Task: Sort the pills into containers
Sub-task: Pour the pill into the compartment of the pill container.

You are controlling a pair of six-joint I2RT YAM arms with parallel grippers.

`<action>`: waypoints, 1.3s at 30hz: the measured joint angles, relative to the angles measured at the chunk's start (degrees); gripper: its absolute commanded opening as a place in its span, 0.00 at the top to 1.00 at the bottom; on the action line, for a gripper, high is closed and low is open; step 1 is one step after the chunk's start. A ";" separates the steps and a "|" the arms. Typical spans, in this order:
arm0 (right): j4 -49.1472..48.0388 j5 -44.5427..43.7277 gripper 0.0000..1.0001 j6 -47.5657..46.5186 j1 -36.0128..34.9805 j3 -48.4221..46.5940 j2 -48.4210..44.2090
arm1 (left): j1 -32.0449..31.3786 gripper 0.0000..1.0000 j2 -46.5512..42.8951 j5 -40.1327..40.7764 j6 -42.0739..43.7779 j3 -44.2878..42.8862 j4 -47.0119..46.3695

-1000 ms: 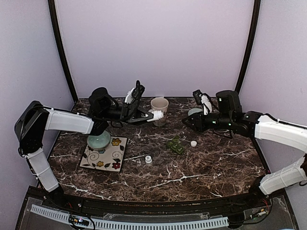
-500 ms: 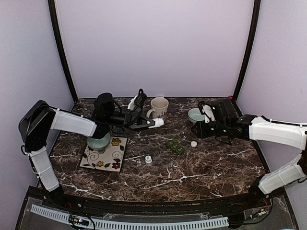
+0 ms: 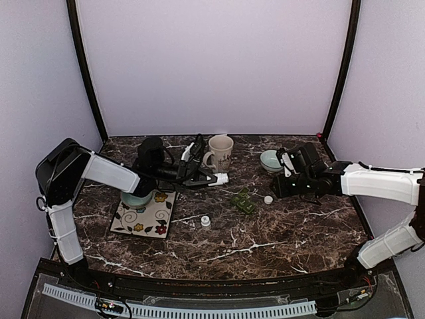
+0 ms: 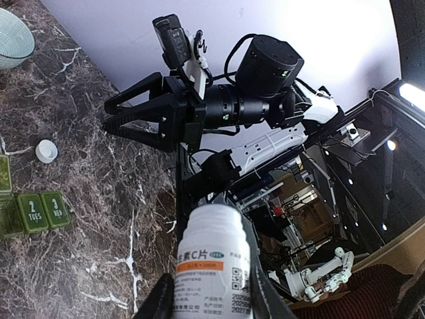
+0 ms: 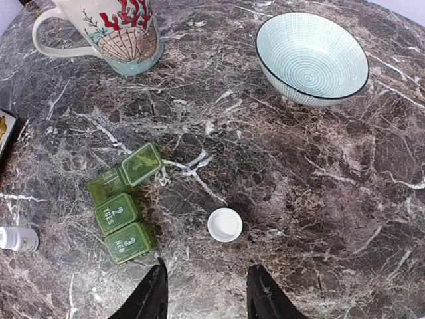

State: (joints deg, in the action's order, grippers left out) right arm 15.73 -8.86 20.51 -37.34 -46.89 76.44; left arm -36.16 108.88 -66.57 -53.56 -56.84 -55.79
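**Alignment of Pill Bottle to Pill Box**

The left gripper (image 4: pixel 211 299) was clamped on a white labelled pill bottle (image 4: pixel 212 256), its fingers pressed against the bottle's sides. The right gripper (image 5: pixel 206 296) stood spread, with nothing between its fingers.

The dark green pill box (image 5: pixel 124 203) lay flat on the marble table, between the two grippers. Its long axis ran diagonally. The end compartment nearest the mug (image 5: pixel 106 30) had its lid swung open. The closed compartments marked 2 TUES and 3 WED trailed toward the arm bases. From the bottle's mouth end, the pill box lay toward the right arm's side and nearer the bases. In the overhead view the mouth end appeared closer to the pill box than the right fingertips were, so the left arm was judged better placed to pour.

Positions referenced to the pill box:
- White cap (image 5: pixel 224 224): just beside it on the right arm's side, not touching.
- Mug: beyond the open end.
- Bowl (image 5: pixel 312 56): beyond it, toward the right arm.
- Second small white bottle (image 5: pixel 18 238): nearer the bases, toward the left arm.
- Floral plate (image 3: pixel 151 219): well apart, toward the left arm.

Nothing lay directly between the bottle mouth and the open compartment. The mug was the nearest hazard to the left wrist. The contents of the open compartment could not be determined.
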 measured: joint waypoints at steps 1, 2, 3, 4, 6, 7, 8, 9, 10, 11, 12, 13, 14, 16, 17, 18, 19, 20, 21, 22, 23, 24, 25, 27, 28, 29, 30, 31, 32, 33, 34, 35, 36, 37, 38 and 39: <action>0.17 -0.15 0.60 0.13 0.00 0.04 0.00 | 0.00 1.00 0.39 0.04 0.20 0.00 0.02; 0.22 -0.20 0.60 0.17 0.00 0.07 0.00 | 0.00 1.00 0.85 0.11 0.44 0.00 0.00; 0.22 -0.24 0.60 0.22 0.00 0.17 -0.04 | 0.00 1.00 1.31 0.20 0.55 0.00 0.00; 0.24 -0.26 0.60 0.26 0.02 0.33 -0.09 | 0.00 1.00 1.66 0.26 0.68 0.00 0.00; 0.46 -0.46 0.60 0.52 0.02 0.55 -0.22 | 0.00 1.00 2.56 0.66 0.96 -0.02 0.00; 0.57 -0.55 0.60 0.61 0.02 0.61 -0.26 | 0.00 1.00 2.93 0.96 1.11 -0.09 0.09; 0.59 -0.68 0.60 0.81 0.02 0.74 -0.33 | 0.00 1.00 3.30 1.27 1.38 -0.15 0.20; 0.66 -0.87 0.60 0.90 0.02 0.87 -0.46 | 0.00 1.00 3.58 1.53 1.73 -0.20 0.31; 0.63 -1.09 0.60 1.03 0.02 1.07 -0.68 | 0.00 1.00 3.82 1.86 2.03 -0.26 0.42; 0.68 -1.25 0.60 1.09 0.02 1.18 -0.90 | 0.00 1.00 4.00 2.29 2.34 -0.42 0.66; 0.66 -1.40 0.60 1.25 0.02 1.29 -1.20 | 0.00 1.00 4.11 2.78 2.62 -0.50 0.76; 0.61 -1.49 0.60 1.29 0.04 1.38 -1.44 | 0.00 1.00 4.28 3.06 2.86 -0.70 0.92; 0.63 -1.51 0.60 1.33 0.04 1.44 -1.66 | 0.00 1.00 4.50 3.56 3.06 -1.07 1.09; 0.50 -1.53 0.60 1.57 0.11 1.81 -2.21 | 0.00 1.00 4.96 4.70 3.65 -1.51 1.53; 0.55 -1.55 0.60 1.68 0.13 1.99 -2.45 | 0.00 1.00 5.14 5.11 3.87 -1.57 1.73; 0.55 -1.55 0.60 1.81 0.17 2.21 -2.67 | 0.00 1.00 5.29 5.75 4.13 -1.62 2.10; 0.55 -1.55 0.60 1.95 0.22 2.36 -2.86 | 0.00 1.00 5.44 6.43 4.48 -1.64 2.56; 0.55 -1.57 0.60 2.10 0.24 2.47 -2.97 | -0.02 1.00 5.57 7.08 4.85 -1.64 2.99; 0.52 -1.57 0.60 2.19 0.26 2.49 -3.02 | -0.02 1.00 5.68 7.67 5.11 -1.64 3.34; 0.50 -1.57 0.60 2.32 0.26 2.56 -3.06 | -0.09 1.00 5.77 8.50 5.46 -1.64 3.89; 0.52 -1.57 0.60 2.34 0.26 2.58 -3.08 | -0.11 1.00 5.81 9.11 5.68 -1.64 4.31; 0.50 -1.57 0.60 2.38 0.26 2.58 -3.10 | -0.13 1.00 5.86 9.81 6.03 -1.64 4.81; 0.46 -1.57 0.60 2.49 0.28 2.58 -3.13 | -0.17 1.00 5.86 10.47 6.29 -1.64 5.20; 0.35 -1.55 0.60 2.54 0.28 2.58 -3.26 | -0.37 1.00 5.88 11.98 6.73 -1.64 6.08; 0.22 -1.57 0.60 2.54 0.28 2.58 -3.32 | -0.48 1.00 5.92 12.63 6.93 -1.64 6.36; 0.13 -1.55 0.60 2.54 0.28 2.58 -3.41 | -0.66 1.00 5.99 13.31 7.08 -1.66 6.60; 0.09 -1.55 0.60 2.54 0.28 2.58 -3.50 | -0.83 1.00 6.14 13.99 7.17 -1.73 6.82; 0.09 -1.55 0.60 2.56 0.28 2.58 -3.56 | -0.96 1.00 6.29 14.43 7.28 -1.81 6.95; 0.07 -1.53 0.60 2.54 0.28 2.58 -3.61 | -1.16 1.00 6.54 15.15 7.30 -1.95 7.21; 0.02 -1.53 0.60 2.54 0.28 2.58 -3.65 | -1.33 1.00 6.75 15.63 7.32 -2.01 7.37; -0.07 -1.53 0.60 2.56 0.28 2.58 -3.69 | -1.55 1.00 6.99 16.33 7.32 -2.03 7.61; -0.11 -1.53 0.60 2.56 0.28 2.58 -3.74 | -1.68 1.00 7.19 16.72 7.30 -2.05 7.76; -0.26 -1.53 0.60 2.56 0.28 2.58 -3.82 | -1.88 1.00 7.45 17.11 7.30 -2.05 7.87; -0.33 -1.53 0.60 2.58 0.28 2.58 -3.91 | -2.03 1.00 7.72 17.59 7.30 -2.05 7.96; -0.33 -1.53 0.60 2.60 0.28 2.58 -4.02 | -2.19 1.00 7.91 17.94 7.30 -2.05 7.98; -0.35 -1.55 0.60 2.62 0.28 2.60 -4.15 | -2.32 1.00 8.09 18.12 7.28 -2.08 7.98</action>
State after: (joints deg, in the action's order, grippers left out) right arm 15.38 -10.41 23.14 -37.06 -44.29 72.29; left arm -38.48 116.97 -48.45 -46.28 -58.92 -47.81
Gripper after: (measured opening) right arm 0.400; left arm 0.329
